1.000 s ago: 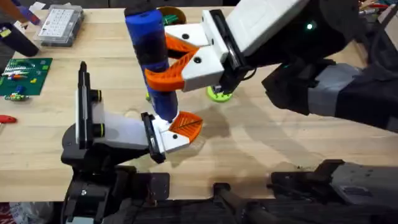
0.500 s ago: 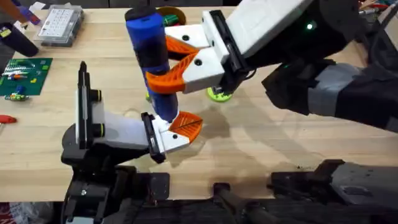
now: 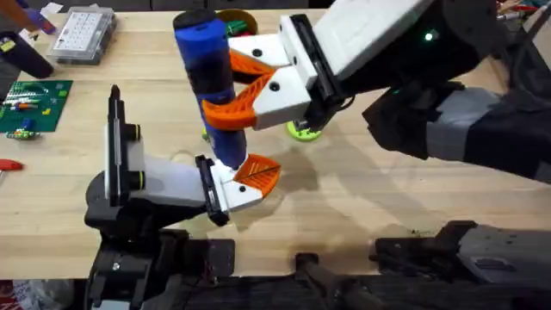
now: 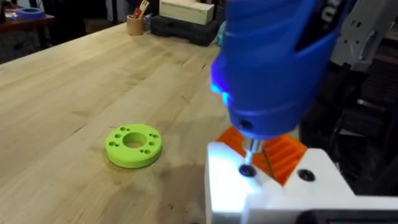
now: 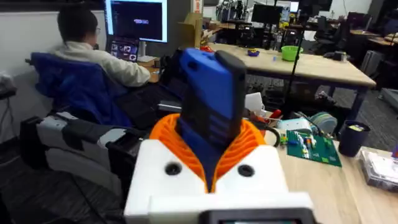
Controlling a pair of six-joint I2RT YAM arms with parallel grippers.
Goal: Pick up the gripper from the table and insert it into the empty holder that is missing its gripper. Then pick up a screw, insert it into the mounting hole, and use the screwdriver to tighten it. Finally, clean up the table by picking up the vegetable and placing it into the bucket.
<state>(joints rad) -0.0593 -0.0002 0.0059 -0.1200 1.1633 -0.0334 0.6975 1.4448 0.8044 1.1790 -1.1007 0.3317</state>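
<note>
A light wooden table is carrying the work area, w/ a lime-green round disc w/ holes lying flat near its middle. The left arm's black upright part is raised above the tabletop well to the left of the disc, toward the near edge. A clear plastic compartment box is resting at the far left corner, well apart from the disc. A green circuit board is lying nearer than the box, along the left edge. The bucket is standing at the far edge, beyond the disc.
</note>
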